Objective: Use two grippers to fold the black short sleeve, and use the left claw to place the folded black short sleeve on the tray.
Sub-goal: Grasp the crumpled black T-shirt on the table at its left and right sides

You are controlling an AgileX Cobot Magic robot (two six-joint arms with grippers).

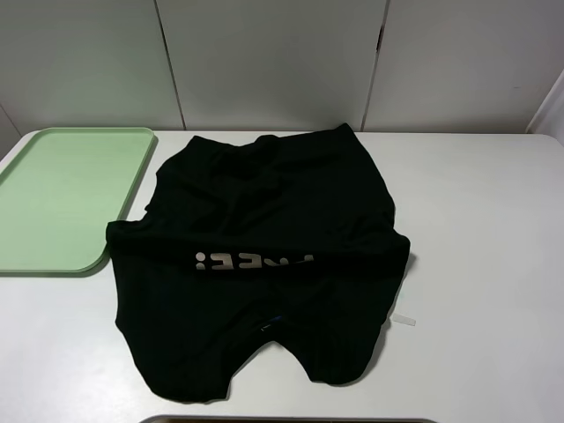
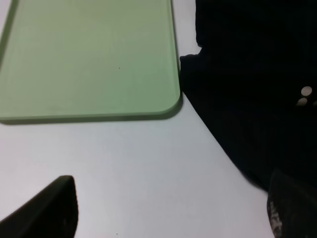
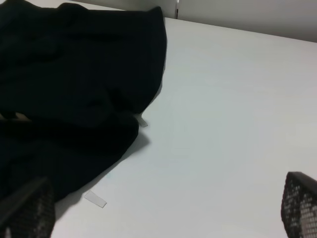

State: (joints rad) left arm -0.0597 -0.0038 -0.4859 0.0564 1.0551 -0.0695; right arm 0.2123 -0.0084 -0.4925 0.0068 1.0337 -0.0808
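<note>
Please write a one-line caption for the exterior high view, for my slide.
Black fabric short-sleeve shirt lying rumpled on a white table, beside an empty pale green rectangular plastic tray.

left claw and right claw hover, jaws spread wide, empty.

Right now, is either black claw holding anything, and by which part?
Nothing. The left claw and right claw stand open, empty; the black fabric T-shirt lies free.
</note>
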